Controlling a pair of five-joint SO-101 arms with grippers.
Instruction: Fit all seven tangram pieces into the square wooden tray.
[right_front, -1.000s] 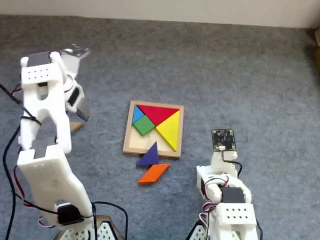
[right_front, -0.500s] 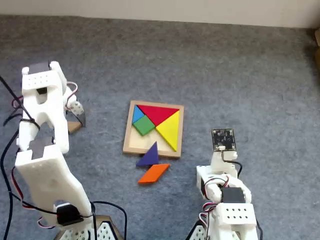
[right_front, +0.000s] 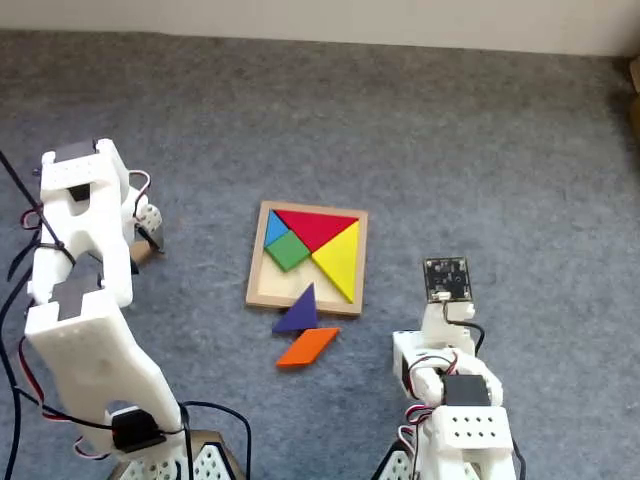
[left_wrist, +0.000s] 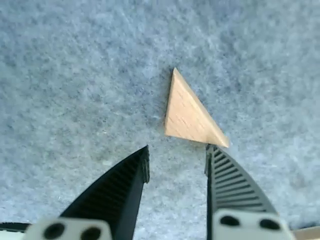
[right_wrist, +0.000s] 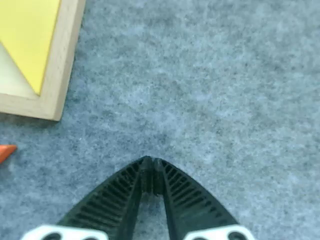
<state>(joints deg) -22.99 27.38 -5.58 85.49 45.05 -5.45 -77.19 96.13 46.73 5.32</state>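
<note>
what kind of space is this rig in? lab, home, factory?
Probably an indoor tabletop robot-learning setup rather than a factory. Grey carpet covers the surface. The small white left arm and right arm sit side by side, with a tangram tray between them. A pale wall runs behind.

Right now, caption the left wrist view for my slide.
Open left gripper hovers by a plain wooden triangle lying flat on grey carpet.

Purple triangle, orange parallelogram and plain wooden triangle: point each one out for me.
purple triangle (right_front: 298, 313), high view, centre of its face.
orange parallelogram (right_front: 308, 346), high view, middle of its top face.
plain wooden triangle (left_wrist: 186, 114), left wrist view, middle of its top face.
</note>
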